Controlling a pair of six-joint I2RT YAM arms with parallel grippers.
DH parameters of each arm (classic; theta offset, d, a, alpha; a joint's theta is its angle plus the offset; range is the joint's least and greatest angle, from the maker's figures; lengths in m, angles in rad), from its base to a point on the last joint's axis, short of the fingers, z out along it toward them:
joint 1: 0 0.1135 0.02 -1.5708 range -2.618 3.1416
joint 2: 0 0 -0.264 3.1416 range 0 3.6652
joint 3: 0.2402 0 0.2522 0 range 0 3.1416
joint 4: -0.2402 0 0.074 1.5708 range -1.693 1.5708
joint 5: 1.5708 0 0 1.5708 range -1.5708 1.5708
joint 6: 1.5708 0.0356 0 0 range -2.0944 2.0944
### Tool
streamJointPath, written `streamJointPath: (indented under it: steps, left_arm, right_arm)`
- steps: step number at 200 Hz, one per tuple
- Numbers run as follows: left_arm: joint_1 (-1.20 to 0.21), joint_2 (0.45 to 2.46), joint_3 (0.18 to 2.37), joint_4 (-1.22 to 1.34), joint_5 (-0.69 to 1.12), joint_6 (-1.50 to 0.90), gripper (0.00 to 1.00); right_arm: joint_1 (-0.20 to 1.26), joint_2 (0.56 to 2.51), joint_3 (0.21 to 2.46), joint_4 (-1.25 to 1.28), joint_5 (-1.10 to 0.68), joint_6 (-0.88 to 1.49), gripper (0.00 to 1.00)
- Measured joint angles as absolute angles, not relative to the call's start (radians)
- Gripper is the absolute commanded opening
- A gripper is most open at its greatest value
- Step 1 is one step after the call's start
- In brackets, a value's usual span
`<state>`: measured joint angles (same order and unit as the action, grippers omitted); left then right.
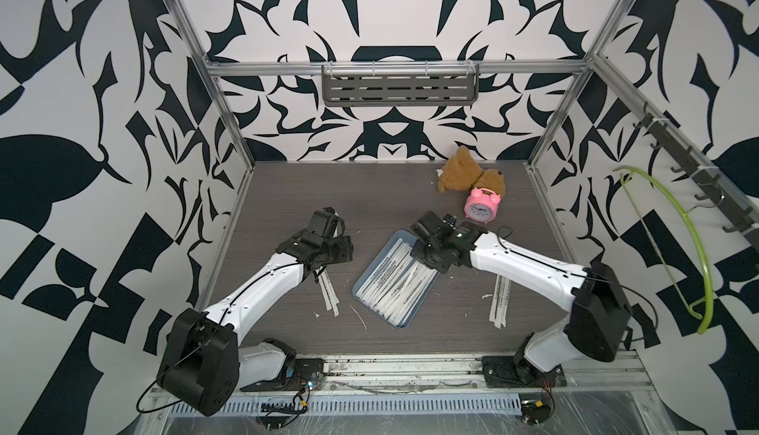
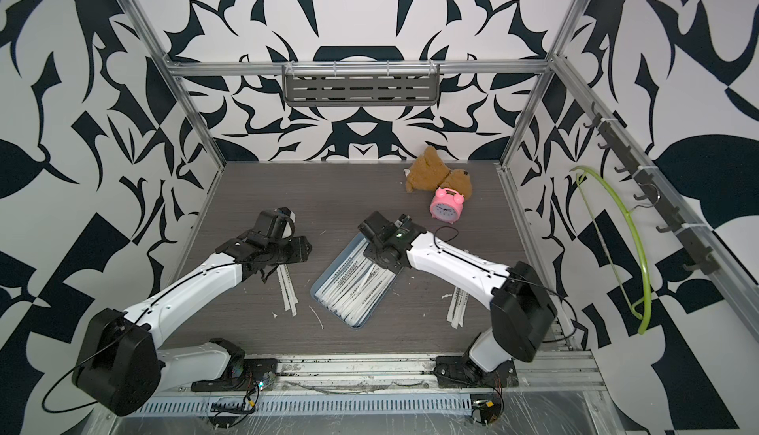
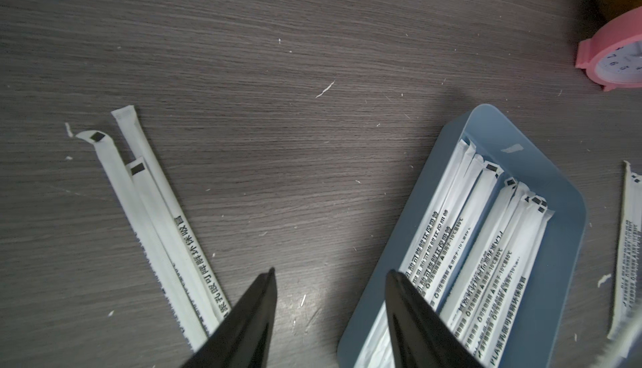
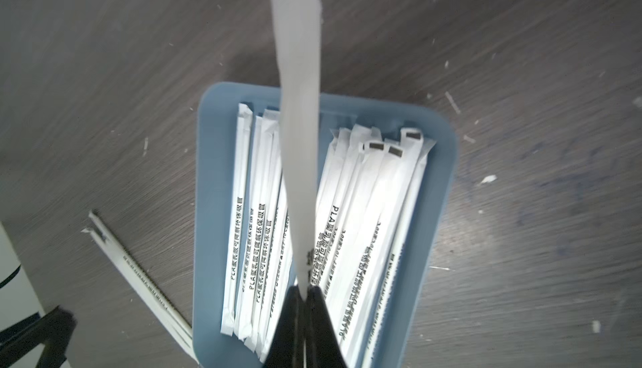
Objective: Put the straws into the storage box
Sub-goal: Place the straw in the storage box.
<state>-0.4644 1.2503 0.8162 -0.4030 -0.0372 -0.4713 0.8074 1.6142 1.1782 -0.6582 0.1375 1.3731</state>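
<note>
The blue-grey storage box lies in the middle of the table with several white wrapped straws inside. My right gripper hangs over the box, shut on one straw that sticks out lengthwise above the others. My left gripper is open and holds nothing; it hovers over bare table between the box and three loose straws. More loose straws lie right of the box, partly under my right arm.
A pink alarm clock and a brown teddy bear sit at the back right. Small white paper scraps dot the table. A grey slotted shelf hangs on the back wall, a green hanger on the right wall.
</note>
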Motion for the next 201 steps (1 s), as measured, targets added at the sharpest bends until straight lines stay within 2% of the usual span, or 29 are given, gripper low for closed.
streamJointPath:
  steps: [33, 72, 124, 201]
  left_arm:
    - [-0.464, 1.245, 0.815, -0.403, -0.037, -0.47, 0.57]
    - [-0.464, 1.243, 0.793, -0.399, -0.036, -0.471, 0.57]
    - [-0.464, 1.234, 0.778, -0.402, -0.036, -0.471, 0.57]
    - [-0.464, 1.229, 0.787, -0.427, -0.041, -0.467, 0.57]
  right_arm:
    - [0.821, 1.776, 1.18, -0.619, 0.112, 1.472, 0.0]
    - [0.834, 1.817, 1.187, -0.599, 0.097, 1.496, 0.0]
    - [0.836, 1.817, 1.196, -0.585, 0.059, 1.52, 0.15]
    - [0.84, 1.757, 1.196, -0.603, 0.044, 1.52, 0.29]
